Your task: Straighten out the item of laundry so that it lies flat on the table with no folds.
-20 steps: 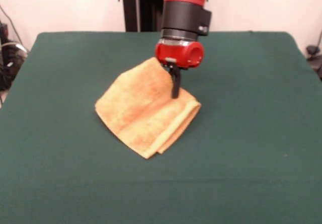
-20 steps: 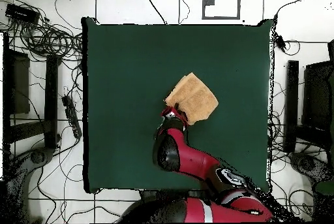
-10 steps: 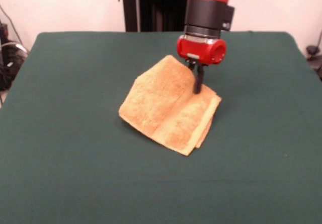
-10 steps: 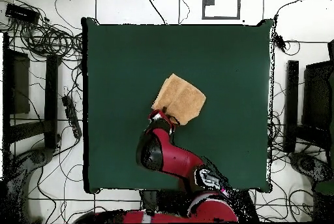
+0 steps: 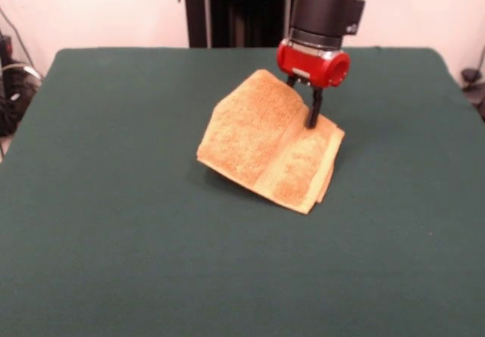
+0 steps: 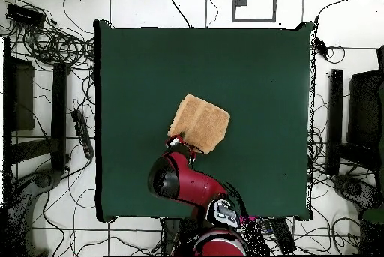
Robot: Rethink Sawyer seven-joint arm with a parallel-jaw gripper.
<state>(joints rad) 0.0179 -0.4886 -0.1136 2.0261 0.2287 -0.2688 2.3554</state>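
The item of laundry (image 5: pixel 261 144) is an orange-tan towel folded over on itself, with doubled layers showing at its near right edge. It lies right of the middle of the green table (image 5: pixel 114 216), its far side lifted a little. My gripper (image 5: pixel 311 119) comes down from above onto the towel's far right part and is shut on the cloth there. In the overhead view the towel (image 6: pixel 201 121) lies near the table's (image 6: pixel 255 67) centre, with the gripper (image 6: pixel 179 141) at its lower left corner and the red arm trailing down from it.
Green cloth surrounds the towel on all sides. Off the table, tangled cables (image 6: pixel 52 37) and dark equipment (image 6: pixel 19 93) lie on the floor to the left in the overhead view. More black gear (image 6: pixel 367 112) stands to the right.
The gripper has dragged the towel to the right and slightly farther back in the front view. The towel stays folded and has turned a little.
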